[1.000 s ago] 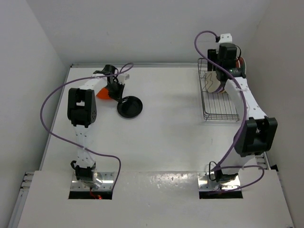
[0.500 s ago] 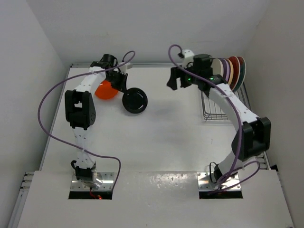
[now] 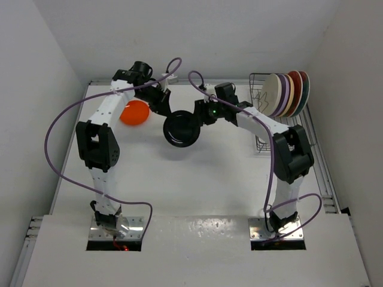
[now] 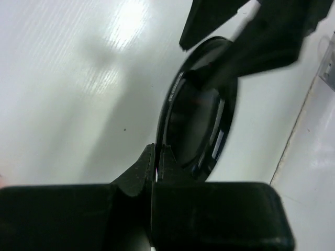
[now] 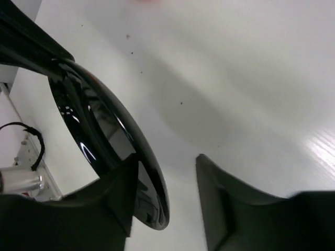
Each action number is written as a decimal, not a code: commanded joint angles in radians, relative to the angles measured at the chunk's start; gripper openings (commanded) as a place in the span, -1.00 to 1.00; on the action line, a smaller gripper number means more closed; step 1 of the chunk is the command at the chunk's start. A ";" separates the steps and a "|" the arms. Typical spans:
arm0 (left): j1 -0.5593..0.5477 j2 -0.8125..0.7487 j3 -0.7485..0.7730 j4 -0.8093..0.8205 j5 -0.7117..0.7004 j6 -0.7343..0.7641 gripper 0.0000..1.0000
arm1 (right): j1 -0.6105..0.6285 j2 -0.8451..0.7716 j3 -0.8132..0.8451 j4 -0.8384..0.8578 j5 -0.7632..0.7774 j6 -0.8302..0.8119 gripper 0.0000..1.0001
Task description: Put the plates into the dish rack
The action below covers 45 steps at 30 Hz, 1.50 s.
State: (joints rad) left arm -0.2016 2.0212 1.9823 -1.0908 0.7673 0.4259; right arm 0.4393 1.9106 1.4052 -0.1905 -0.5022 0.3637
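Above the table (image 3: 215, 179), the small black plate (image 3: 181, 129) hangs tilted, its rim pinched tight by the left gripper (image 4: 156, 159); the right gripper (image 5: 166, 175) stands spread, the plate's opposite edge just inside the gap beside one finger; farther back, other plates (image 3: 287, 92) stand upright in the dish rack (image 3: 267, 145)

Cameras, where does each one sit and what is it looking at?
Top: high behind the arms, looking down at the table, both arms and the rack.
Left wrist: on the left arm, looking along the left fingers pinching the black plate rim.
Right wrist: on the right arm, looking past the open right fingers at that plate.
All three share the black plate.
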 commanded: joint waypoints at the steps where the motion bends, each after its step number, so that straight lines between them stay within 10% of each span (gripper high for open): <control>1: 0.007 -0.059 0.047 -0.073 0.147 0.097 -1.00 | 0.007 -0.002 0.020 0.105 -0.053 0.044 -0.15; 4: 0.007 -0.068 0.047 -0.028 0.100 0.054 -1.00 | 0.007 -0.031 -0.014 0.134 -0.075 0.064 -1.00; 7: 0.007 -0.058 0.072 -0.004 0.006 -0.007 -0.64 | -0.010 -0.091 -0.055 0.161 -0.047 0.076 -1.00; 11: 0.028 -0.047 0.096 0.061 -0.167 -0.117 0.99 | -0.094 -0.183 -0.081 0.183 0.093 0.098 -1.00; 18: 0.096 -0.047 0.110 0.206 -0.661 -0.320 1.00 | -0.214 -0.272 0.041 0.020 0.500 -0.047 -1.00; 25: 0.182 -0.003 -0.014 0.238 -0.809 -0.360 1.00 | -0.303 -0.223 0.158 0.112 1.068 -0.343 -1.00; 45: 0.307 0.180 -0.053 0.298 -0.864 -0.351 1.00 | -0.356 0.051 0.158 0.158 1.176 -0.373 -1.00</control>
State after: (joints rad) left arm 0.0830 2.1857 1.9320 -0.8200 -0.1013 0.0849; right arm 0.0872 1.9766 1.5883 -0.0536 0.6704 -0.0753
